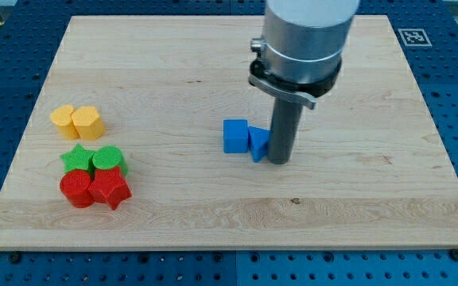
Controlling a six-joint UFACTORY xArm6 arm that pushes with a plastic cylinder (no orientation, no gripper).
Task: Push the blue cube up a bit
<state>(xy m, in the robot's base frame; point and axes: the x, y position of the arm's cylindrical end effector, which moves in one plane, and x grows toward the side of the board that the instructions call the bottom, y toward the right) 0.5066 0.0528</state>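
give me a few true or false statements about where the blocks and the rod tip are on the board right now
1. My tip sits just to the view's right of the smaller blue block. True.
2. The blue cube stands alone, far from any other block. False: the smaller blue block is right against its right side.
3. The two yellow blocks are near the view's left edge of the board, above the green ones. True.
4. The red blocks lie at the view's top right. False: they lie at the lower left, just below the green blocks.
5. My tip is touching a yellow block. False: it is far from them, beside the blue pair.
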